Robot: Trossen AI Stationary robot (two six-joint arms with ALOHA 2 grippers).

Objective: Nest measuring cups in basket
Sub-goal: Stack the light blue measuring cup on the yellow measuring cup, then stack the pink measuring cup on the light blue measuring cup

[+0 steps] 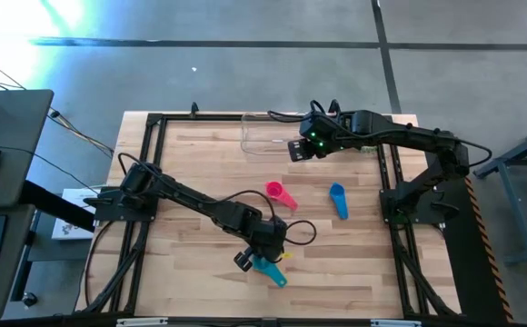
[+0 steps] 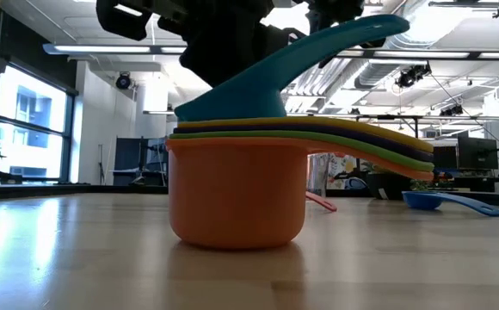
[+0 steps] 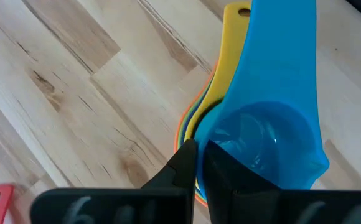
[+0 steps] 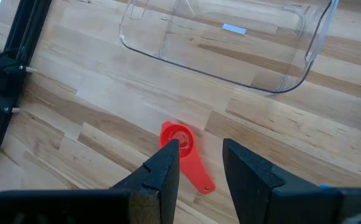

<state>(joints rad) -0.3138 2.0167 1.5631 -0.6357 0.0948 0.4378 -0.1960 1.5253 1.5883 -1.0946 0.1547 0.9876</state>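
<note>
A stack of nested measuring cups [image 2: 237,198] stands on the table near its front edge: orange at the bottom, then green, purple and yellow. A teal cup [image 3: 274,124] sits tilted in the top, its handle [image 2: 344,39] slanting upward. My left gripper [image 3: 199,158] is shut on this teal cup [image 1: 269,270]. A pink cup [image 1: 280,193] and a blue cup [image 1: 338,200] lie loose at mid-table. The clear basket [image 1: 254,145] stands at the far edge. My right gripper [image 4: 199,168] hovers open beside the basket, above the pink cup [image 4: 183,152]. My left gripper pinches the teal cup's bowl wall [image 3: 213,127] on one side, one finger inside the bowl and one outside. The fingers slant down from above. The cup's bowl sits in the stack, tilted, with the handle raised.
A dark metal frame [image 1: 150,182] borders the wooden table on the left and right. Bare wood lies between the stack and the basket, apart from the two loose cups. A pink handle [image 2: 323,202] and the blue cup [image 2: 439,200] show behind the stack.
</note>
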